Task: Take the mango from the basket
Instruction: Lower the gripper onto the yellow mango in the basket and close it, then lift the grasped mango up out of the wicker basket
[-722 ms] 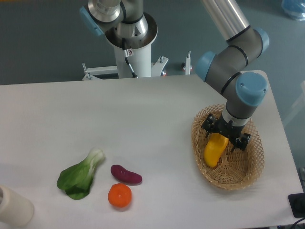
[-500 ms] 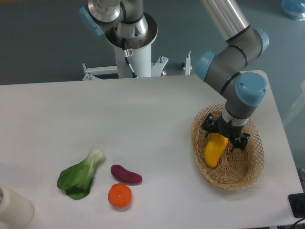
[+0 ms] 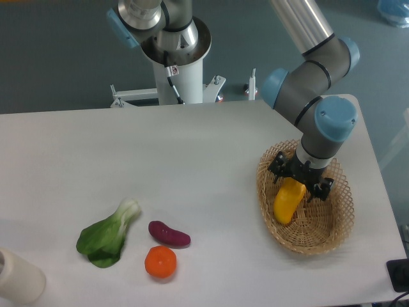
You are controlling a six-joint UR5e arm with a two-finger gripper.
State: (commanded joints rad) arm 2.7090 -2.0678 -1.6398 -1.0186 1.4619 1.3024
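The yellow mango (image 3: 286,203) lies tilted in the woven wicker basket (image 3: 332,230) at the right side of the table. Its upper end points up toward the arm's wrist. My gripper (image 3: 299,185) comes straight down into the basket, with its black fingers (image 3: 278,167) on either side of the mango's upper end. The jaws are open around the mango. The mango's lower end is still close to the basket floor. The fingertips are partly hidden by the mango and the wrist.
A purple oblong vegetable (image 3: 169,234), a round orange fruit (image 3: 160,262) and a green bok choy (image 3: 107,235) lie at the front left. A pale cylinder (image 3: 16,276) stands at the front left corner. The robot base (image 3: 176,51) stands behind the table.
The gripper and the mango's upper end have barely moved. Everything else is unchanged.
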